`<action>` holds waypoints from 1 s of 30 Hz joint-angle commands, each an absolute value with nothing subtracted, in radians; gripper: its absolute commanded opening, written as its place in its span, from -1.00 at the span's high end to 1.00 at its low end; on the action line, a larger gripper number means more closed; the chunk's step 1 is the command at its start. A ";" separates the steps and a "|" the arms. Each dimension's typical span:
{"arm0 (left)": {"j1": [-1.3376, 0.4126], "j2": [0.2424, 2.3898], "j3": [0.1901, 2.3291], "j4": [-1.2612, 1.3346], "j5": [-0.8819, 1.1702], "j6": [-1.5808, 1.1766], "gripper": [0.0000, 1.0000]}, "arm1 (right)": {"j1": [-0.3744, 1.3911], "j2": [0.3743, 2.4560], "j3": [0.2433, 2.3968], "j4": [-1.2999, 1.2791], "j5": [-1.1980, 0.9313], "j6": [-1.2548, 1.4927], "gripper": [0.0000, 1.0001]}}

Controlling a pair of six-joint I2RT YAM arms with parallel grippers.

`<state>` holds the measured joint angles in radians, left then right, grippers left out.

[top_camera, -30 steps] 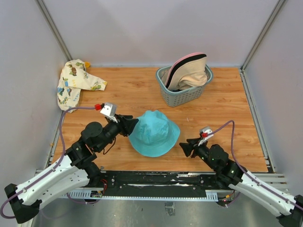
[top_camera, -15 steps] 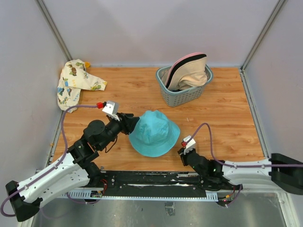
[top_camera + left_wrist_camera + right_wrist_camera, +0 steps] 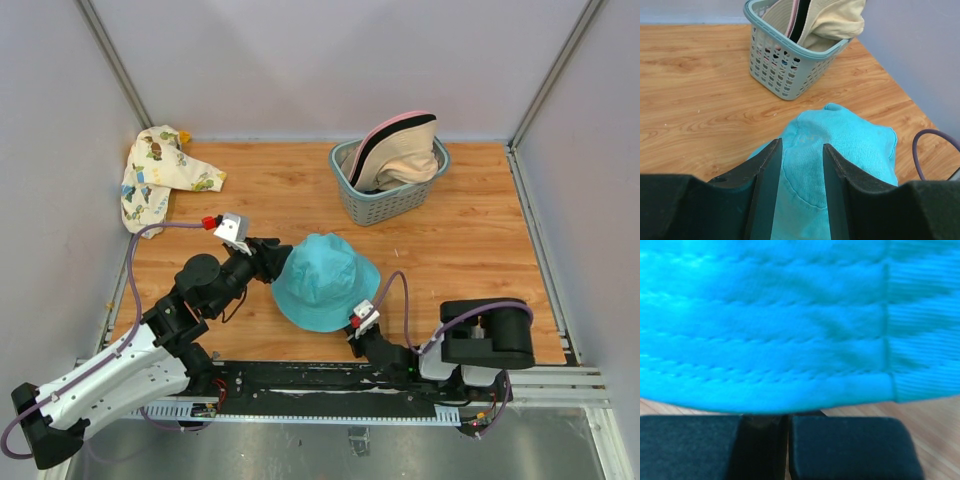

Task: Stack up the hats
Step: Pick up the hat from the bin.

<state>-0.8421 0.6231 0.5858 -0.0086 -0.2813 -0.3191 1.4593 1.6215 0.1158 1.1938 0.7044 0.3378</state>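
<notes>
The slatted basket (image 3: 388,192) stood on the table (image 3: 480,250) in the upper right of the overhead view, close to the back wall. It held a cream hat (image 3: 412,150), stuffed in on edge and rising well above the rim. A pink-and-black hat (image 3: 368,150) was pressed against its left side. How many more hats lay below them could not be told. The basket walls hid the lower part, and only specks of colour showed through the slots.

The teal hat (image 3: 325,282) lay crown up on the table at the centre of the overhead view, well apart from the basket.

The left tool (image 3: 800,187) was at the teal hat's left edge. Its fingers stood partly apart with teal cloth filling the gap. Whether they pinched that cloth or only straddled it could not be told.

The right tool (image 3: 788,447) was at the hat's lower right brim with its fingers pressed together. The right wrist view was filled by blurred teal fabric, and the brim edge ran just above the fingertips. Whether any cloth was nipped between them was unclear.

A printed cloth (image 3: 155,178) lay crumpled against the left wall in the upper left. Its shape was hard to make out.
</notes>
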 commanded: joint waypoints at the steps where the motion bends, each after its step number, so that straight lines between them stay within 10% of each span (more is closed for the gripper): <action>1: -0.846 0.625 0.619 0.026 -0.304 -0.307 0.14 | 1.505 1.779 0.125 1.439 0.726 0.298 0.99; 30: -0.847 0.612 0.603 0.045 -0.398 -0.317 0.12 | 1.419 1.783 0.134 1.277 0.736 0.415 0.99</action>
<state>-0.8421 0.6239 0.5858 -0.0002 -0.3691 -0.3187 1.4284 1.8133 0.1722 1.4082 0.7074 0.3710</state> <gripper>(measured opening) 0.440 0.007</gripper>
